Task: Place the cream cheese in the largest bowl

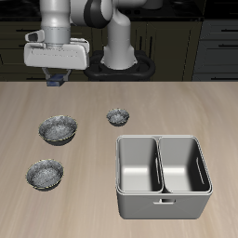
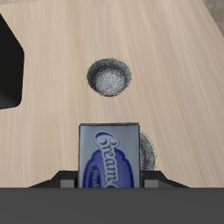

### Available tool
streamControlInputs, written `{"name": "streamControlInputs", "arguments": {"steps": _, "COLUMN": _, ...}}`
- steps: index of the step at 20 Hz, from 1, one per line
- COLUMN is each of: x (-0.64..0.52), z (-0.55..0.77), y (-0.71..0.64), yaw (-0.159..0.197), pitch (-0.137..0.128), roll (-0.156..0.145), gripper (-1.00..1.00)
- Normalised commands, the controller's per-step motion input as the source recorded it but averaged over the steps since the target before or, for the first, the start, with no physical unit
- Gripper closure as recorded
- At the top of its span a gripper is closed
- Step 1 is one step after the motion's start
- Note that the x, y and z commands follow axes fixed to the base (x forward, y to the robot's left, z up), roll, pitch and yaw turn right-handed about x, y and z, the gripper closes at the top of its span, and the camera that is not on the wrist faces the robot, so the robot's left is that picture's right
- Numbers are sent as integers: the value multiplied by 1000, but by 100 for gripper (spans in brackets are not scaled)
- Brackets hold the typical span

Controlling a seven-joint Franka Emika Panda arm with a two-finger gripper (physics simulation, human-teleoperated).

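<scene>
My gripper (image 1: pixel 58 78) hangs above the back of the table, shut on the cream cheese (image 1: pixel 59 83), a small dark blue box. In the wrist view the box (image 2: pixel 109 156) fills the space between the fingers (image 2: pixel 66 180) of the gripper (image 2: pixel 109 179). The largest bowl (image 1: pixel 58 129), speckled grey with a dark outside, stands on the table nearer the front edge than the gripper. In the wrist view it (image 2: pixel 150 154) is partly hidden behind the box.
A shallower speckled bowl (image 1: pixel 45 174) stands near the front edge and shows in the wrist view (image 2: pixel 111 77). A tiny speckled bowl (image 1: pixel 117 116) stands mid-table. A grey two-compartment bin (image 1: pixel 161 175) stands beside it (image 2: pixel 9 70).
</scene>
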Motion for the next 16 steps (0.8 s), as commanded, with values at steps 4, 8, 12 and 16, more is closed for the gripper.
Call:
{"name": "streamControlInputs", "arguments": {"steps": 4, "x": 114, "z": -209, "y": -21, "yaw": 7, "pitch": 14, "roll": -12, "gripper": 100}}
{"name": "streamControlInputs", "arguments": {"steps": 8, "x": 92, "z": -298, "y": -95, "yaw": -6, "pitch": 19, "roll": -41, "gripper": 100}}
{"name": "streamControlInputs", "arguments": {"steps": 12, "x": -10, "z": -199, "y": 25, "yaw": 3, "pitch": -8, "roll": -15, "gripper": 100}}
{"name": "streamControlInputs", "arguments": {"steps": 16, "x": 6, "z": -274, "y": -8, "yaw": 51, "pitch": -29, "roll": -29, "gripper": 100}}
